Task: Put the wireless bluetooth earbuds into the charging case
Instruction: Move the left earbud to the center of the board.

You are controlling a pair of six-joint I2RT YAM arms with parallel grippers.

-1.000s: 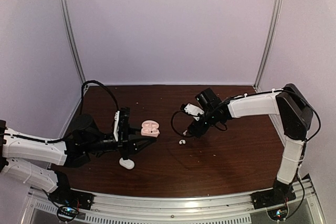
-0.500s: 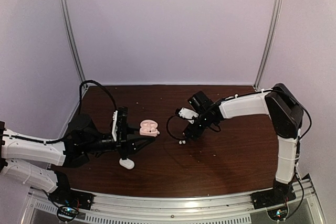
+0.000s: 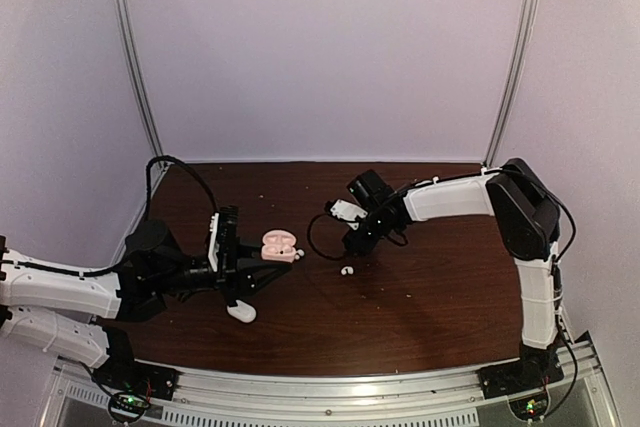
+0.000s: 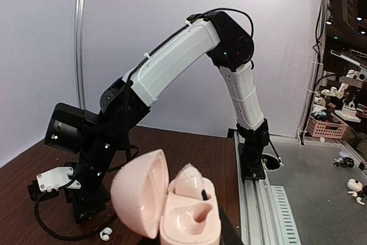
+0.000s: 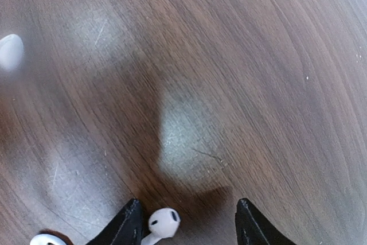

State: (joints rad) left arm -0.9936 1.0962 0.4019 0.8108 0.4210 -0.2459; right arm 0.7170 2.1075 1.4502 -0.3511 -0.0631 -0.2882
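Right pincer (image 5: 188, 212) has come down over earbud (image 5: 163, 220) at centre of worktop (image 3: 430, 317), jaws apart astride it: pickup imminent. Left pincer (image 3: 272, 262) clamps open charging case (image 4: 172, 210).

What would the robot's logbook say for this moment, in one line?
left gripper: shut on open charging case | right gripper: open around earbud on table

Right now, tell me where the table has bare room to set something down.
Bare: the near-right table, between the earbud and the right arm's base; also the far strip along the back wall. Crowded: centre-left, around the pink case and white case.
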